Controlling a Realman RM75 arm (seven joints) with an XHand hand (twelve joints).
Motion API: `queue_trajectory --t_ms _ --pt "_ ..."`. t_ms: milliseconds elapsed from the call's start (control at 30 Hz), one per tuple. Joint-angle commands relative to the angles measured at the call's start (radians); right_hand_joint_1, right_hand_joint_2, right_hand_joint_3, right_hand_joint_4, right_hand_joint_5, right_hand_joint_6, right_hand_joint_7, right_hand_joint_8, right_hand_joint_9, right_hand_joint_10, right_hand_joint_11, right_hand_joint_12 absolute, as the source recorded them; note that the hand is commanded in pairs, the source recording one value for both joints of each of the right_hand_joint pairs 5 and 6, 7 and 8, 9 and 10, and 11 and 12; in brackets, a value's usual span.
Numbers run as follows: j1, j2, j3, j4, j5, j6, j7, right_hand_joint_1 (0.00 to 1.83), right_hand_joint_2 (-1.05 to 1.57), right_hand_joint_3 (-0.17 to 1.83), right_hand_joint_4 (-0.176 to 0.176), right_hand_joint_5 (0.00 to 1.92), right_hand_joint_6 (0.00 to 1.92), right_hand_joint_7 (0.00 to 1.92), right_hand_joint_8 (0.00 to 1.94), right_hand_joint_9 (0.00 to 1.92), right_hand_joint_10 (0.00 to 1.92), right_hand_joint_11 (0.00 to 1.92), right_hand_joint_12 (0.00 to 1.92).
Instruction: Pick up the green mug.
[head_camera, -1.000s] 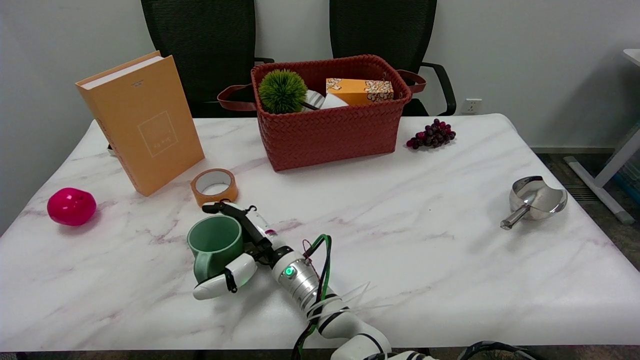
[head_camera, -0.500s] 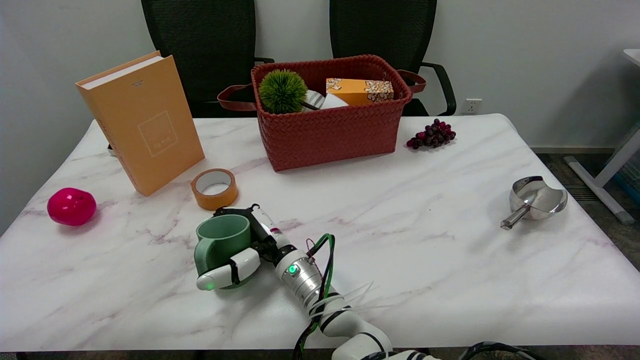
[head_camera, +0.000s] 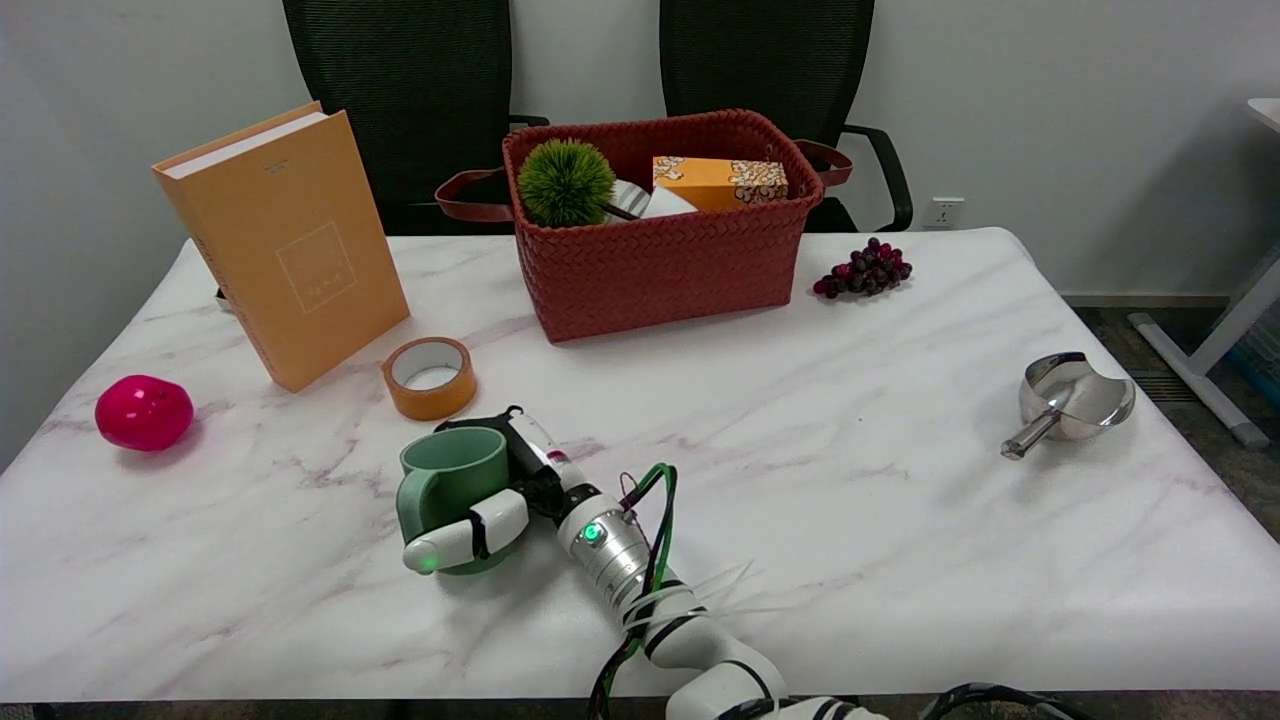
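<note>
The green mug (head_camera: 450, 482) stands upright near the table's front left, its handle turned to the left. My right hand (head_camera: 505, 495) wraps around the mug from the right. A white finger (head_camera: 462, 532) crosses the mug's near side below the rim, and dark fingers curl round its far side. The mug's base seems to touch the table or sit barely above it; I cannot tell which. The right arm reaches in from the lower right with green and black cables along the wrist.
A roll of orange tape (head_camera: 429, 376) lies just behind the mug. An orange book (head_camera: 285, 245) stands upright at the back left and a pink ball (head_camera: 143, 412) sits at the far left. A red woven basket (head_camera: 665, 255), grapes (head_camera: 862, 269) and a metal scoop (head_camera: 1068, 400) lie farther right.
The fingers closed round the mug. The hand and mug have shifted a little to the right and up in the picture, and the mug has turned so its handle now points left.
</note>
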Motion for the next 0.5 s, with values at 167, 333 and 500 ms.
queue_trajectory --t_ms 167,333,500 --pt "0.005 0.031 0.024 0.044 0.003 0.074 -0.001 1.13 0.63 0.72 0.000 1.07 1.07 1.71 1.71 1.37 1.37 1.92 1.92" --pt "0.006 0.080 0.027 0.139 -0.004 0.074 -0.023 1.13 0.66 0.71 0.000 1.08 1.08 1.75 1.75 1.40 1.40 1.92 1.92" --pt "-0.003 0.106 0.046 0.242 0.002 0.074 -0.121 1.13 0.67 0.70 0.000 1.09 1.09 1.77 1.77 1.42 1.42 1.92 1.92"
